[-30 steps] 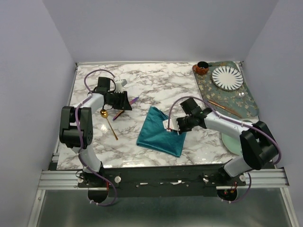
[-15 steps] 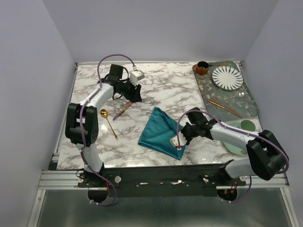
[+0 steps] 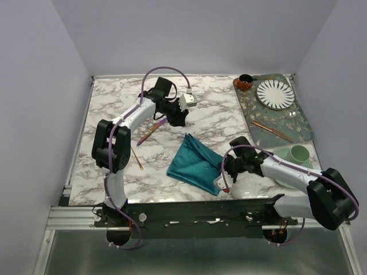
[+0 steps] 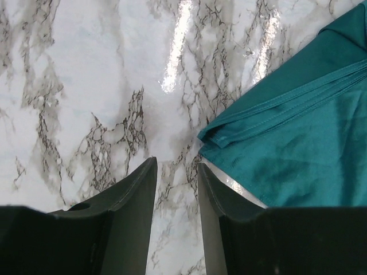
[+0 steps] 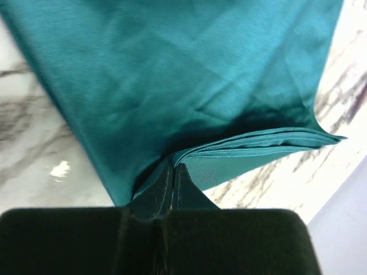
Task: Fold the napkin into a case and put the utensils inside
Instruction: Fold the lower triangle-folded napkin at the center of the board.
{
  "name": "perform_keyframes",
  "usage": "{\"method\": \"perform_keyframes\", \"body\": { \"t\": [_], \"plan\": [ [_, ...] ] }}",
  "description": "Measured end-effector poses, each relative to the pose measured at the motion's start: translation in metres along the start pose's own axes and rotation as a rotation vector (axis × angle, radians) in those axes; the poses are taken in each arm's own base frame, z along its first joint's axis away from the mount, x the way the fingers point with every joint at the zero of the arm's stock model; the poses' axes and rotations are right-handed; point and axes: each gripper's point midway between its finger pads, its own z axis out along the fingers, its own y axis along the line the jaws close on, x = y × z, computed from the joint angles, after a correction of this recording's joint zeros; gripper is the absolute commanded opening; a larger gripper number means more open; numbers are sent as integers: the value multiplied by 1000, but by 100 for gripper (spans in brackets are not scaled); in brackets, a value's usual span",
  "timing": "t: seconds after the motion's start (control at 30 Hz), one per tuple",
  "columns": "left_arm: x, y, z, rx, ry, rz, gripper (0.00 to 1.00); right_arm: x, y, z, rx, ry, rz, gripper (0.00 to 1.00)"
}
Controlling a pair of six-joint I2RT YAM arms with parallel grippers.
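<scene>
The right claw (image 3: 220,181) is clenched on the near corner of the soft teal cloth napkin (image 3: 198,163). In the right wrist view its two fingers meet on the stacked hems, and the rest of the cloth fans out ahead of it. The left claw (image 3: 176,117) is released, its jaws apart with nothing between them. It hangs over the white marble table (image 3: 218,109) just beyond the napkin's far tip. In the left wrist view that pointed corner lies just ahead of the tip of its right finger, and the cloth spreads off to its right. The cloth's long axis therefore runs roughly from one claw to the other, from the free far tip to the pinched near corner. The left arm is much the nearer to that free tip, which I judge the next fold turns on. Back from the left claw, toward its own base, lie the thin iridescent purple utensil (image 3: 150,130) and the thin gold spoon (image 3: 137,159), not yet in any case. A second ago the left claw hung over those utensils; it has since swung across toward the napkin. Meanwhile the right claw has drawn its corner back toward the table's near edge.
</scene>
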Motion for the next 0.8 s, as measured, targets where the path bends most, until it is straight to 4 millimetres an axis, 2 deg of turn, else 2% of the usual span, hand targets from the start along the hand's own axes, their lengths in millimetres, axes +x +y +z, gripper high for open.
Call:
{"method": "perform_keyframes", "body": {
  "t": [0.2,0.43,0.6,0.8],
  "plan": [
    [3,-18,16,65,51,115,42,-7,23,4,-48,-19,-31,1],
    [13,-39,25,146,108,254,43,-7,23,4,-51,-20,-48,1],
    [31,-49,30,190,157,334,44,-7,23,5,-52,-21,-52,1],
    [36,-51,34,202,185,406,45,-7,23,5,-52,-21,-52,1]
  ]
}}
